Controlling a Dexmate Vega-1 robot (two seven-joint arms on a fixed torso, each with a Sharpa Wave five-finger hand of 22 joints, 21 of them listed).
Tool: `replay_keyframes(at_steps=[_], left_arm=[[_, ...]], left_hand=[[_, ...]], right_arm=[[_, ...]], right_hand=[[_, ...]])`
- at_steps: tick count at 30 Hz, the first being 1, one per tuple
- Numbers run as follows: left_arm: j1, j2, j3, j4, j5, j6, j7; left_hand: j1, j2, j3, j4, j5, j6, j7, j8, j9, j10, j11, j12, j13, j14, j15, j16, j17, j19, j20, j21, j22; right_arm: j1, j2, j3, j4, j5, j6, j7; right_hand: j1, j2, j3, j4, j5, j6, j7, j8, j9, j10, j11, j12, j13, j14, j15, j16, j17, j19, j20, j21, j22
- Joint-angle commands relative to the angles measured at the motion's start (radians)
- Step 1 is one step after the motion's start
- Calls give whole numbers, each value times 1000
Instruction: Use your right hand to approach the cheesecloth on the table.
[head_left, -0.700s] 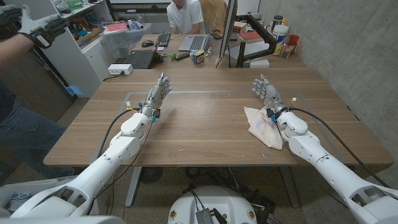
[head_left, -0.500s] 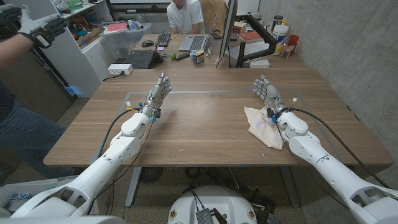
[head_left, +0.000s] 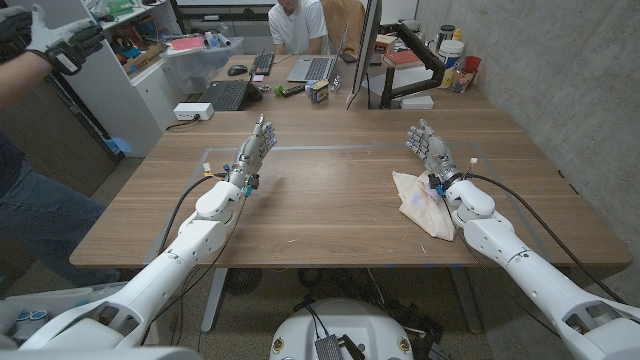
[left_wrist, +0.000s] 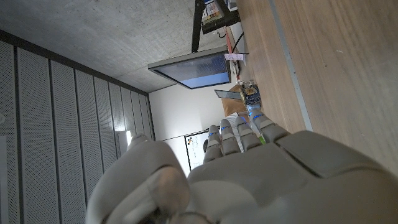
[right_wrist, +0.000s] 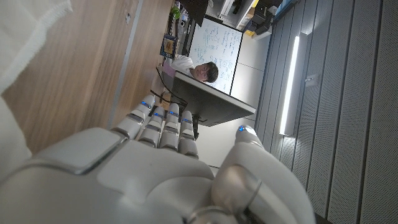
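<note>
From the head camera I see my right hand (head_left: 428, 148) raised above the wooden table (head_left: 320, 205), fingers apart and reaching away from me, holding nothing. The cheesecloth (head_left: 420, 202) lies crumpled on the table just beside that arm's wrist, on its inner side, nearer to me than the fingertips; whether the wrist touches the cloth I cannot tell. My left hand (head_left: 254, 152) is up on the other side of the table, fingers likewise spread and empty, well apart from the cloth. A strip of pale tape (head_left: 330, 148) runs across the table between the two hands. Behind the table a person in a white shirt (head_left: 297, 25) sits at a desk with a laptop (head_left: 314, 68), and a monitor on a black arm (head_left: 362, 50) stands at the table's far edge. Another person's gloved hand (head_left: 62, 42) shows at the picture's upper left.

Through the left wrist camera I look along the palm side of the left hand (left_wrist: 249, 174); its fingers (left_wrist: 239, 134) stretch out straight over the wood with nothing in them, and the monitor (left_wrist: 193, 68) shows beyond.

Through the right wrist camera the palm side of the right hand (right_wrist: 143, 180) fills the near part, its fingers (right_wrist: 158, 124) extended and empty. A white edge of the cheesecloth (right_wrist: 28, 31) lies on the wood beside the hand, and the seated person (right_wrist: 199, 70) appears beyond the monitor (right_wrist: 208, 102).
</note>
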Motion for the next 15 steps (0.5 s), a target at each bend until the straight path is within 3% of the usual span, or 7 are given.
replay_keyframes(at_steps=[1, 15], left_arm=[[-8, -3, 7, 10, 1, 3, -10], [-2, 5, 11, -2, 11, 11, -2]], left_hand=[[10, 2, -9, 2, 0, 7, -4, 5, 2, 6, -2, 7, 2, 10, 3, 5, 1, 8, 5, 7, 5], [12, 3, -11, 2, -2, 8, -4, 4, 2, 6, -1, 6, 3, 9, 1, 4, 2, 6, 13, 6, 5]], right_arm=[[1, -6, 1, -7, -8, 2, -4], [14, -17, -4, 10, -22, 13, 17]], right_hand=[[7, 5, 6, -4, 3, 4, -1, 0, 3, 11, -4, 3, 1, 9, -3, 5, 5, 10, 2, 5, 3], [8, 7, 7, -6, 3, 8, -5, 1, 3, 15, -7, 3, 2, 11, -5, 5, 5, 13, 1, 7, 3]])
